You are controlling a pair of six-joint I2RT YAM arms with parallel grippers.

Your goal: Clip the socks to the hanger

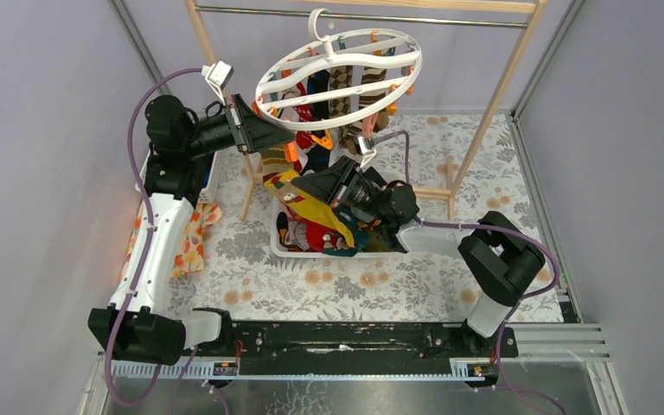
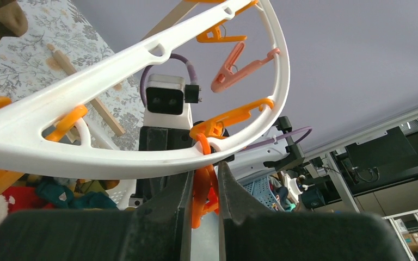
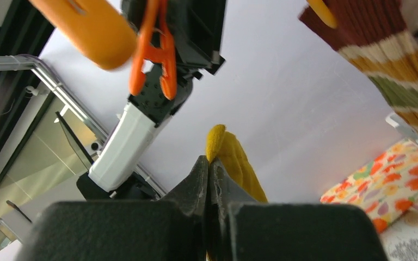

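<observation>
1. Gripping mustard sock (image 3: 234, 157) in right end effector (image 3: 209, 163), clamped shut on its fabric, holding it raised just below hanger (image 2: 114, 160).
2. Pinching orange clip (image 2: 198, 204) under hanger's rim with left end effector (image 2: 204, 175), narrowed around it.
3. Leaving other socks (image 1: 316, 235) heaped in white tray (image 1: 275, 233) on counter (image 1: 398, 277), beneath.

Mustard sock (image 3: 233, 160) mostly hidden; orange blur (image 3: 87, 24) at top, perhaps a clip.

white hanger (image 2: 114, 160), orange clip (image 2: 204, 191), mustard sock (image 3: 235, 159), orange-flowered cloth (image 3: 393, 179)
</observation>
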